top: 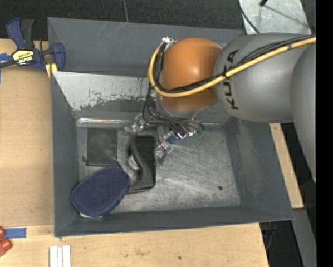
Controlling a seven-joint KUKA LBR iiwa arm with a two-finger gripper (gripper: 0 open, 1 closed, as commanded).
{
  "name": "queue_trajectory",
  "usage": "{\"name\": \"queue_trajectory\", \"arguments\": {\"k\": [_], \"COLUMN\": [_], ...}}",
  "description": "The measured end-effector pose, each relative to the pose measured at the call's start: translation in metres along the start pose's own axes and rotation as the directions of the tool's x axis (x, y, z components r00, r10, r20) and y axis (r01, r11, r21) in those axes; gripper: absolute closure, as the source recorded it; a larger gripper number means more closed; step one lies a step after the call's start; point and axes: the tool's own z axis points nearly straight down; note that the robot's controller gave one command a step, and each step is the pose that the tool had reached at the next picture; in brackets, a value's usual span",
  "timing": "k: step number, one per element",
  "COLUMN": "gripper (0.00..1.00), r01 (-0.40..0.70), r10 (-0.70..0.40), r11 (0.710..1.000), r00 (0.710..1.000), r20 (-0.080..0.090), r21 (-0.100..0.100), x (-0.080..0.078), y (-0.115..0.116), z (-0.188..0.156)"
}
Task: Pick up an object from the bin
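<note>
My gripper [160, 133] hangs below the arm's wrist near the middle of the bin, toward the back wall. Right under it, and reaching toward the front, lies a black oblong block [145, 161] with a pale curved piece [133, 161] at its left side; the gripper is over the block's far end. Left of the block a flat dark grey square pad [102, 146] rests on the bin floor. A blue oval pad [99, 191] lies in the front left corner, touching the black block's near end.
The arm and its orange cover reach in from the right and hide the back middle of the bin. The right half of the bin floor shows bare scratched metal. The bin's sloped walls rise on all sides.
</note>
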Motion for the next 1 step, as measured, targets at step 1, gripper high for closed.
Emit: {"name": "queue_trajectory", "arguments": {"k": [1], "gripper": [0.0], "r01": [0.255], "r10": [-0.255], "r11": [0.967], "r00": [0.967], "r20": [-0.006], "r21": [-0.005], "x": [-0.0001], "y": [-0.0008], "z": [0.0248]}}
